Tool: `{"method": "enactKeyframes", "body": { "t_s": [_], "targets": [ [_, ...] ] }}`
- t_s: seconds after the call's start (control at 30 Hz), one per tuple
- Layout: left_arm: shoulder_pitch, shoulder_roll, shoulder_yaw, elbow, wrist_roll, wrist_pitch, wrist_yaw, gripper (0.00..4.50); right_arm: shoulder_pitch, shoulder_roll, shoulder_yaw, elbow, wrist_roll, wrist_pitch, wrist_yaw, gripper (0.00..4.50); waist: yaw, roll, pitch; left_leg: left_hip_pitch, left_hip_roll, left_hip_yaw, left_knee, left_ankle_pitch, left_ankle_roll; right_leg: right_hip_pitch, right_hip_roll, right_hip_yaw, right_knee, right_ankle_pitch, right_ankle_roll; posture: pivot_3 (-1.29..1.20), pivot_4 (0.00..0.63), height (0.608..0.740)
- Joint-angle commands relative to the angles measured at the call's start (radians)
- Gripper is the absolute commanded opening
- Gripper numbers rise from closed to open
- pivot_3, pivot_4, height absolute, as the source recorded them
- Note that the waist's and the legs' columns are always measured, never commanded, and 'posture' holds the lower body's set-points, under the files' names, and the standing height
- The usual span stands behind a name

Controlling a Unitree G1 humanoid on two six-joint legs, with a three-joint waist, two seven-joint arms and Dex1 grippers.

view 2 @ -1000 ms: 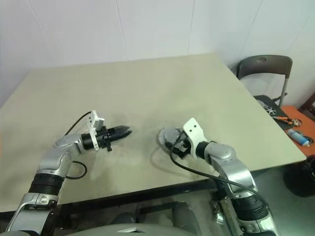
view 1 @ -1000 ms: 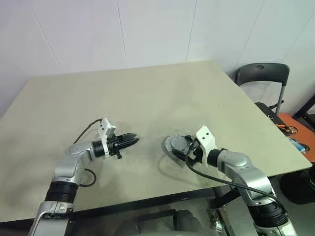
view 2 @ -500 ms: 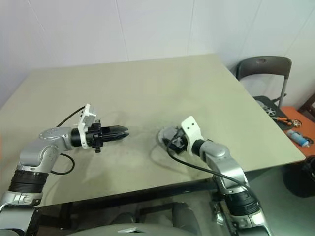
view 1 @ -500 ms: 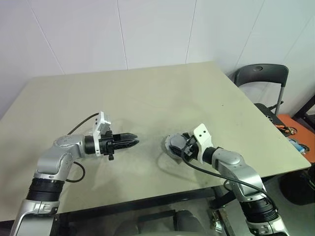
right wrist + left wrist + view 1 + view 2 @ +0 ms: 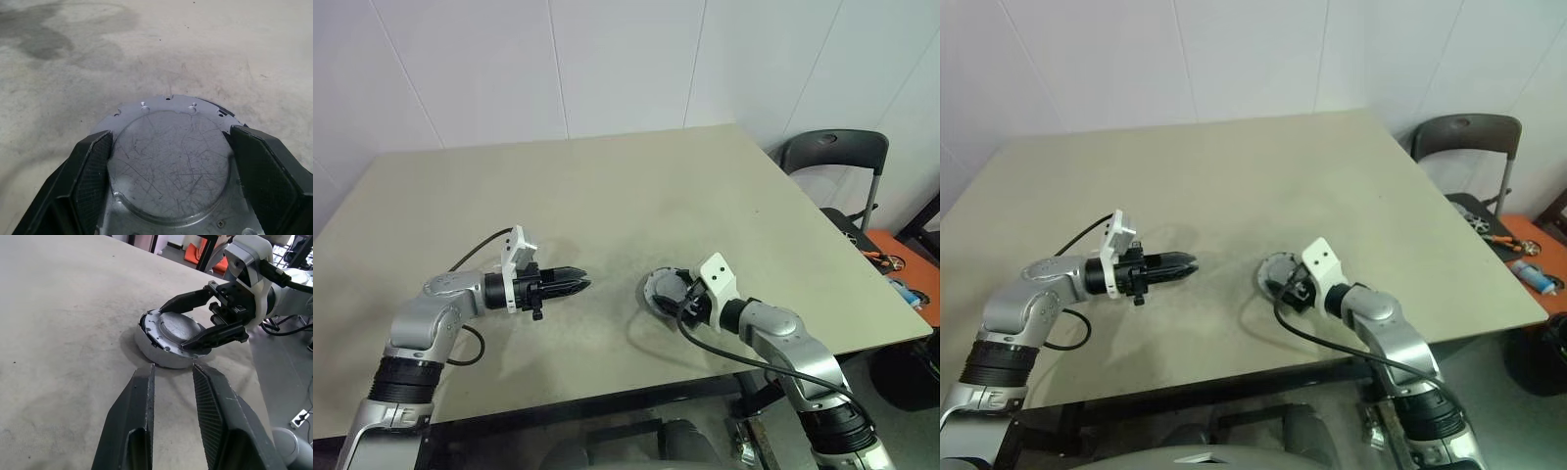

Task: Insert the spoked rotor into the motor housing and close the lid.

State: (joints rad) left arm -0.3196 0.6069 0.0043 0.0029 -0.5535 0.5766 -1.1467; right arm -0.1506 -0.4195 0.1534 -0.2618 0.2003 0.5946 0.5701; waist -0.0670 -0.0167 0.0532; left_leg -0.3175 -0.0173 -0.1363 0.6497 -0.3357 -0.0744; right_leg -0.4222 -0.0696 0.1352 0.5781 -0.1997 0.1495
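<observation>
Right wrist view looks straight along the right gripper [image 5: 168, 161], whose two black fingers [image 5: 90, 176] stand wide apart, one on each flank of the lid [image 5: 168, 161]. The pads sit at the lid's rim or just beside it; whether they press on it I cannot tell, so this looks like a straddle more than a sure grip. The lid is a flat, scratched grey disc with small holes along its far edge, lying level on top of the motor housing [image 5: 164, 355], which stands on the table [image 5: 607, 186]. Its flat face points up, so the axis of the stack is vertical and the fingers meet it from the side, across its width.

Left wrist view shows the left gripper [image 5: 171, 377] with its fingers [image 5: 139, 401] close together, only a narrow gap between them, and nothing held. They point level at the housing, which lies at twelve o'clock from the tips, near but apart.

On the table as the head cameras see it, the housing sits at about five o'clock from the centre, with the left gripper at its nine o'clock and the right gripper over it from four o'clock. The right arm is plainly the nearer one. The spoked rotor cannot be seen under the lid; I judge the lid to be already seated, though a dark sliver at one edge leaves that open.
</observation>
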Motion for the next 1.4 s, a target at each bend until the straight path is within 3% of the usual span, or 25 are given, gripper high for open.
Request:
{"method": "enactKeyframes", "body": {
  "t_s": [0.03, 0.2, 0.3, 0.43, 0.9, 1.4],
  "targets": [
    [-0.001, -0.001, 0.001, -0.028, 0.004, -0.018, 0.006, 1.31, 0.002, -0.001, -0.002, 0.032, -0.011, 0.023, -0.016, 3.5, 0.0, 0.0, 0.0, 0.0, 0.0, 0.0, 0.0, 0.0, 0.0, 0.0, 0.0, 0.0, 0.0, 0.0, 0.0, 0.0, 0.0, 0.74],
    [0.014, -0.001, 0.004, -0.027, 0.005, -0.029, 0.009, 1.31, 0.001, 0.016, -0.012, 0.025, 0.005, 0.032, -0.026, 3.5, 0.0, 0.0, 0.0, 0.001, 0.0, 0.0, 0.0, 0.0, 0.0, 0.001, 0.0, 0.0, 0.0, 0.0, 0.0, 0.0, 0.0, 0.74],
    [0.025, -0.002, 0.003, -0.017, 0.01, -0.044, 0.01, 1.31, -0.013, 0.079, -0.098, 0.016, 0.108, 0.101, -0.042, 3.5, 0.0, 0.0, 0.0, 0.002, 0.0, 0.0, 0.001, 0.0, 0.0, 0.002, 0.0, 0.0, 0.0, 0.0, 0.0, 0.0, 0.0, 0.74],
    [0.027, -0.007, 0.0, -0.003, 0.02, -0.055, 0.011, 1.31, -0.028, 0.093, -0.122, 0.025, 0.114, 0.116, -0.067, 3.5, 0.0, 0.0, 0.0, 0.001, 0.001, 0.0, 0.001, 0.0, 0.0, 0.002, 0.001, 0.0, 0.0, 0.0, 0.0, 0.0, 0.0, 0.74],
    [0.017, -0.021, -0.007, 0.029, 0.04, -0.081, 0.013, 1.31, 0.001, 0.052, -0.003, 0.037, -0.028, -0.006, -0.094, 3.5, -0.001, 0.0, 0.0, 0.002, 0.003, 0.0, 0.001, 0.0, 0.0, 0.002, 0.003, 0.0, 0.001, 0.0, -0.001, 0.0, 0.0, 0.74],
    [0.028, -0.03, -0.01, 0.003, 0.036, -0.069, 0.031, 1.31, 0.027, 0.019, -0.017, 0.123, -0.076, -0.085, -0.115, 3.5, 0.001, 0.0, 0.0, 0.014, 0.004, -0.001, 0.001, 0.0, 0.0, 0.017, 0.004, 0.0, -0.001, -0.001, -0.001, 0.0, 0.0, 0.74]
  ]
}}
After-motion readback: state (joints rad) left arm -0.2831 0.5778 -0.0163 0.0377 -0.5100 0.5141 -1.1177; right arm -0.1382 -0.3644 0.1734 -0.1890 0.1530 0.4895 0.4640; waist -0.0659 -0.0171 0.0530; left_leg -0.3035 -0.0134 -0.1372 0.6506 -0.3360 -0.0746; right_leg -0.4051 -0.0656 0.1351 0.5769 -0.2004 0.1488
